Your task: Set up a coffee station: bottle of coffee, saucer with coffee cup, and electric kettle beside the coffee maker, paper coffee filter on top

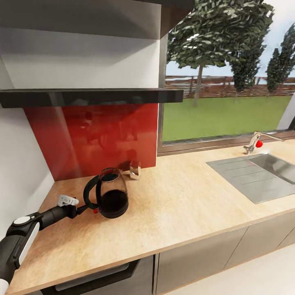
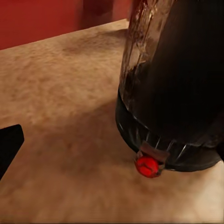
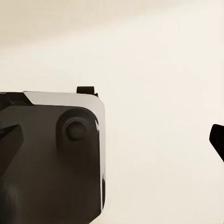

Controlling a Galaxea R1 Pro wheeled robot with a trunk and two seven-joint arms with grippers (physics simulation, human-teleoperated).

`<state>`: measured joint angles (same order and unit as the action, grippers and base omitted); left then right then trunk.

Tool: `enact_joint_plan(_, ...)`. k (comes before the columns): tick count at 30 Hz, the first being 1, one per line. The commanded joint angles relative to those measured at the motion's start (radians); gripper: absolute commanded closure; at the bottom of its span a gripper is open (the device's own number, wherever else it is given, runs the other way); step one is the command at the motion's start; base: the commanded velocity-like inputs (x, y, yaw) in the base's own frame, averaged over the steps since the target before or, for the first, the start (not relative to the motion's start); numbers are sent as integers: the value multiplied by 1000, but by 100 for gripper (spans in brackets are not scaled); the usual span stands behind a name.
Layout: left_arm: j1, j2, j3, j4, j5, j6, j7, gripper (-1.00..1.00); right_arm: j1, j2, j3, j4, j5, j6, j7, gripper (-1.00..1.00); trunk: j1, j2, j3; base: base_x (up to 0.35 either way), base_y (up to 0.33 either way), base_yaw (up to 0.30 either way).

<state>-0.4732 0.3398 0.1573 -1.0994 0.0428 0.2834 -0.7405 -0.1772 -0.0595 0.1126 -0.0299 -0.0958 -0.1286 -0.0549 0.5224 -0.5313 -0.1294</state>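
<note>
No writing or brand mark can be read on anything here. The electric kettle (image 1: 111, 194) stands upright on the pale wood-grain desk (image 1: 180, 205), at its far left near the glossy red backsplash (image 1: 94, 137). Its body is dark glass, rounded, on a ribbed black base with a small red switch (image 2: 147, 166), and its looped black handle points left toward the left gripper (image 1: 84, 209). Those jaws sit right at the handle; I cannot tell whether they are spread or pinching it. A small clear glass (image 1: 135, 169) stands just behind the kettle. A brushed-metal sink (image 1: 256, 174) lies far right. The right gripper (image 3: 112, 135) shows dark fingertips set wide apart over a plain cream surface.
</note>
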Motion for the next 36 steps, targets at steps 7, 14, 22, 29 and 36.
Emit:
enact_joint_plan(7,-1,-4,-3,-3,6,11,-5,-100,-1,0,9,1,-10,-3,-2,-100,0,-2,-2,0,0,0)
enact_joint_plan(14,-1,-10,-2,-4,7,21,-7,-100,-1,0,9,1,-10,-3,-2,-100,0,-2,-2,100,0,0)
enact_joint_plan(22,-1,-11,-2,-4,8,21,-8,-100,-1,0,9,1,-9,-3,-2,-100,0,-2,-2,35,-1,0)
enact_joint_plan(29,-1,-11,-2,-5,8,19,-10,-100,-1,0,9,1,-9,-3,-2,-100,0,-2,-2,60,-54,0)
enact_joint_plan(36,-1,-11,-7,-5,8,24,-10,100,-1,0,9,1,-9,-3,-2,-100,0,-2,-2,3,-2,0)
